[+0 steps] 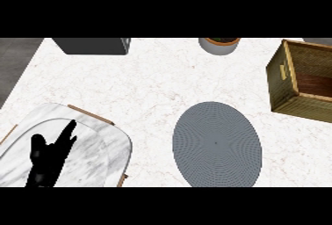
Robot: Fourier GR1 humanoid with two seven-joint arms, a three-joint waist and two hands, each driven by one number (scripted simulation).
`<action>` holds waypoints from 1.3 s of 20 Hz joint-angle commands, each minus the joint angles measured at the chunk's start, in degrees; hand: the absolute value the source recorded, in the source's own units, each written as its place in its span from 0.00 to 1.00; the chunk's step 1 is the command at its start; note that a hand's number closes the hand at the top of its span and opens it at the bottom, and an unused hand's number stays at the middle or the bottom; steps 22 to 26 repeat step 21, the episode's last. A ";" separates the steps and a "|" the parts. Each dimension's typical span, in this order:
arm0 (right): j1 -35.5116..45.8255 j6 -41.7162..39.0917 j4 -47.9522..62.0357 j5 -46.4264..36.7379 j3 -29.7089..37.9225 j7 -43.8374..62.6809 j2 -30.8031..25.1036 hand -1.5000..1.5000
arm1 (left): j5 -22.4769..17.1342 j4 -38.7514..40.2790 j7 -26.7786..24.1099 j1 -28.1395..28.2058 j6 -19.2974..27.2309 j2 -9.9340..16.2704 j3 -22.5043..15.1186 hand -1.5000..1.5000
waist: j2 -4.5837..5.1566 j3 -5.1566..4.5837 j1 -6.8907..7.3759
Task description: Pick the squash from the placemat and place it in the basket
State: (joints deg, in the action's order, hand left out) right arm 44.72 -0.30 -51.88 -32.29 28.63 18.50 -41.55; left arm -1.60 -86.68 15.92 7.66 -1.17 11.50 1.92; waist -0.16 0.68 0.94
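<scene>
Only the robot's left hand (47, 156) shows: a flat, matte black shape with slender tapering fingers (66, 132) and a shorter thumb, bearing no visible markings, cables or screws.

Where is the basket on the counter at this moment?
In the head view the basket stands at the counter's far right edge, partly cut off, just beyond and right of the round grey placemat, with a pot to its upper left.
</scene>
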 commanded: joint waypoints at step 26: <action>-6.02 -2.94 10.56 11.52 15.36 -8.67 -18.25 0.00 | 0.50 2.38 0.87 3.49 -0.65 -2.36 0.43 0.50 | -0.02 -0.64 -1.87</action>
